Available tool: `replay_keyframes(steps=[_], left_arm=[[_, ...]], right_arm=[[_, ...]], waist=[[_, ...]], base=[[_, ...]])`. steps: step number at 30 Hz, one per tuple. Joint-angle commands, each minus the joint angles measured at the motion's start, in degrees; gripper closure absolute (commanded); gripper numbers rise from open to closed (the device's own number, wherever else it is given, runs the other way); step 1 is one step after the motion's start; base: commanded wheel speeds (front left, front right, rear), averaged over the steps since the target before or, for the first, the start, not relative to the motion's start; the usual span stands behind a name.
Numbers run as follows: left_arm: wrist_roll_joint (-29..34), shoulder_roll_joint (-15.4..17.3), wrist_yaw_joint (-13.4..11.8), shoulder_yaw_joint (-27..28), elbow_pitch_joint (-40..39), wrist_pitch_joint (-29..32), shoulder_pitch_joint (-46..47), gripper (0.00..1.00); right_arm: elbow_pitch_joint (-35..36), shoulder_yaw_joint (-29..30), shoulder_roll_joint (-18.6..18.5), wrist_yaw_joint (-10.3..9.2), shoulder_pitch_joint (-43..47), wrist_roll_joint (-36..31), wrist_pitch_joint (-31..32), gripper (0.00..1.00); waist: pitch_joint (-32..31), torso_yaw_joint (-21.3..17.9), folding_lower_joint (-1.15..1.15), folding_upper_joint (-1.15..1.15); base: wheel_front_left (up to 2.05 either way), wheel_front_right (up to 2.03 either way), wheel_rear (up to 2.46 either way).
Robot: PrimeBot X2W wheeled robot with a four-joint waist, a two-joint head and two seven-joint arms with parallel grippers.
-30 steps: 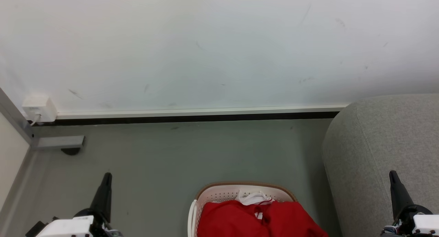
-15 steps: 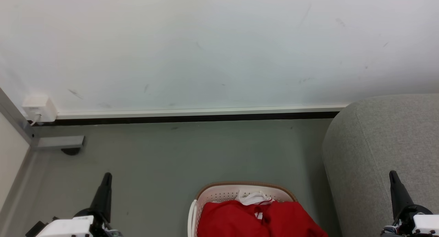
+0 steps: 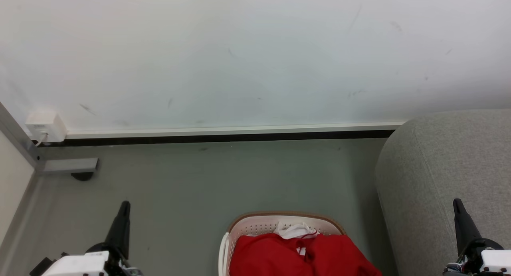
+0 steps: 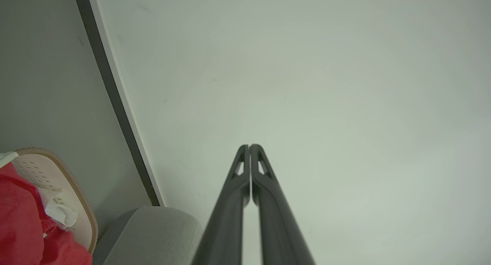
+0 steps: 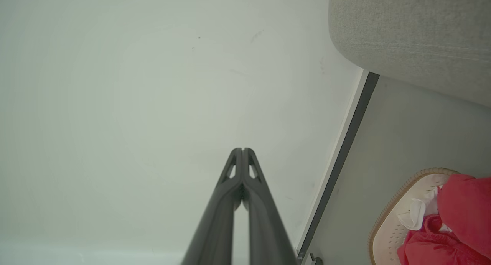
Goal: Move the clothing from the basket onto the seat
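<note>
Your left end effector (image 3: 125, 206) and right end effector (image 3: 456, 202) hang empty, fingers pressed together, flanking the basket (image 3: 255, 225). The clothing (image 3: 295, 256) lies heaped inside it, ready for lifting to the nearby seat (image 3: 439, 168).

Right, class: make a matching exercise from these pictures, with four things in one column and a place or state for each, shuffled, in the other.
Things
1. red garment
2. basket
3. sofa
4. left gripper

Place or state
A. shut, holding nothing
B. standing on the floor
C. lying in the basket
D. grey, right of the basket

Pairs: 1-C, 2-B, 3-D, 4-A
</note>
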State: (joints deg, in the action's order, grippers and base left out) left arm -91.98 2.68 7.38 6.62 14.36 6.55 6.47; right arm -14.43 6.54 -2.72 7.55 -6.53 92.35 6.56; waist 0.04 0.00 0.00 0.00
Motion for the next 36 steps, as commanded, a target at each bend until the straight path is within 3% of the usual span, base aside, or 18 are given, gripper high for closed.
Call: replay_keyframes(steps=[1, 36], left_arm=[[-0.70, 0.40, 0.26, 0.08, -0.11, 0.23, 0.34, 1.00], [-0.70, 0.40, 0.26, 0.08, -0.11, 0.23, 0.34, 1.00]], right_arm=[[0.29, 0.18, -0.33, -0.13, -0.23, 0.01, 0.20, 1.00], [0.29, 0.18, -0.33, -0.13, -0.23, 0.01, 0.20, 1.00]], waist=[[0.00, 0.00, 0.00, 0.00], [0.00, 0.00, 0.00, 0.00]], base=[[0.00, 0.00, 0.00], [0.00, 0.00, 0.00]])
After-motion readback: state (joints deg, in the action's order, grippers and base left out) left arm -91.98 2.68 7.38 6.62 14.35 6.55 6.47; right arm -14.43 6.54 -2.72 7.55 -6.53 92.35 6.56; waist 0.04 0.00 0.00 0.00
